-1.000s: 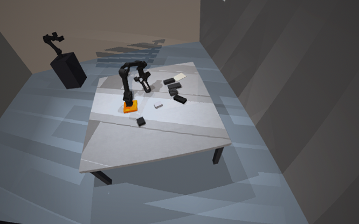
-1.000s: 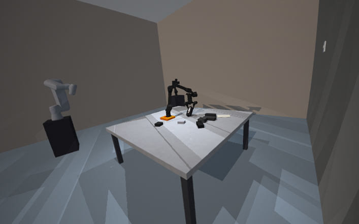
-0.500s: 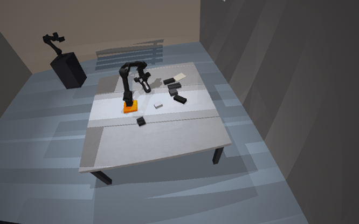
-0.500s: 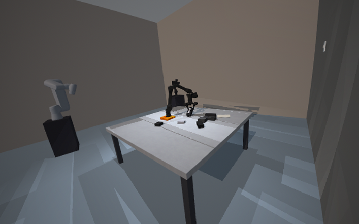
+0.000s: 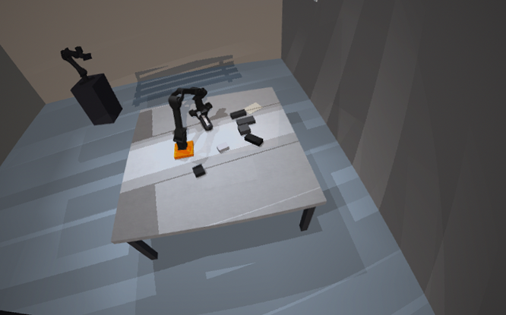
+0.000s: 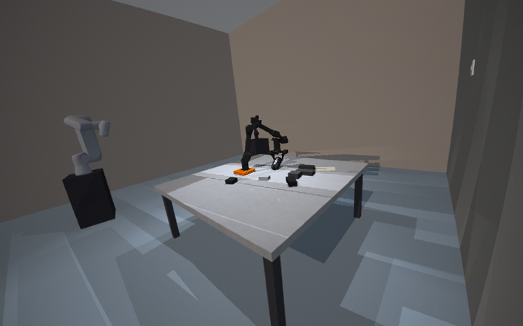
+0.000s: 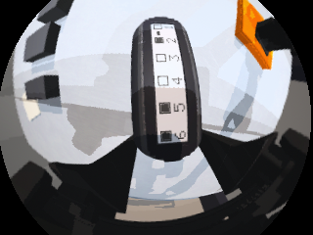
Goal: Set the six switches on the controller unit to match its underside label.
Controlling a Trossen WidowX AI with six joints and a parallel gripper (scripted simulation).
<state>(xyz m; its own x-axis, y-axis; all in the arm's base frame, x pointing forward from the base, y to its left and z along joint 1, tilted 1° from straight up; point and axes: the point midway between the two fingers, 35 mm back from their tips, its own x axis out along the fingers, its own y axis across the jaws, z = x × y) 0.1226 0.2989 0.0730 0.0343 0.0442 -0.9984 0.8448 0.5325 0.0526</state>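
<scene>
My gripper (image 5: 205,119) (image 6: 276,160) (image 7: 165,134) is shut on the dark grey controller unit (image 5: 207,122) (image 6: 275,164) (image 7: 144,92) and holds it off the table (image 5: 232,197), left of the row of modules. In the wrist view the unit's underside faces the camera, with its white label showing. Square 2 is filled, squares 3 and 4 are empty, squares 5 and 6 are filled. Square 1, at the far end, is too small to read. The switches are hidden.
The arm stands on an orange base plate (image 5: 183,151) (image 6: 244,172) (image 7: 253,31). Dark modules (image 5: 238,113) (image 5: 245,120) (image 5: 253,138) and a beige flat piece (image 5: 252,107) lie to the right. A small white block (image 5: 223,147) and a dark block (image 5: 198,170) lie nearer the front.
</scene>
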